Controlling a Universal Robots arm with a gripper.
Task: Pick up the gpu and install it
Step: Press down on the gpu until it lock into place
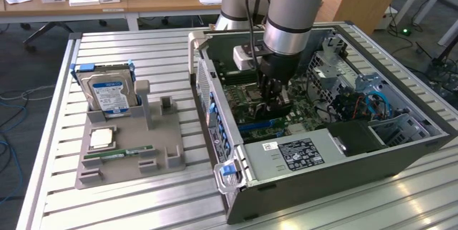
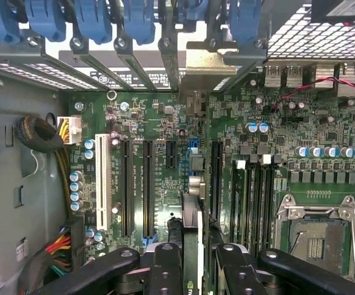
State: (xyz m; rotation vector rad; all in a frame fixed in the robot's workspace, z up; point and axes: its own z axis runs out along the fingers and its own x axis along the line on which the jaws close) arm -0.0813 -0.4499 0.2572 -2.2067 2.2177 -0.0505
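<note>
— Where's the gpu (image 1: 275, 111)?
— Inside the open computer case, clamped between the fingers of the pincer (image 2: 197, 252), right over the motherboard's expansion slots.
— Its pose?
— On edge, so the wrist view catches just its thin dark board (image 2: 191, 236). Its pale metal bracket end points toward the case's rear slot openings.
— Seated?
— Can't tell.

hard drive (image 1: 109, 95) upright in grey holder (image 1: 128, 155), memory stick (image 1: 118, 152) flat.

Labels are present, but their fine print can't be read.
The hard drive's blue-white label (image 1: 112, 97), left of centre, and the black sticker on the power supply (image 1: 301, 155), lower centre, carry print too fine to make out.
</note>
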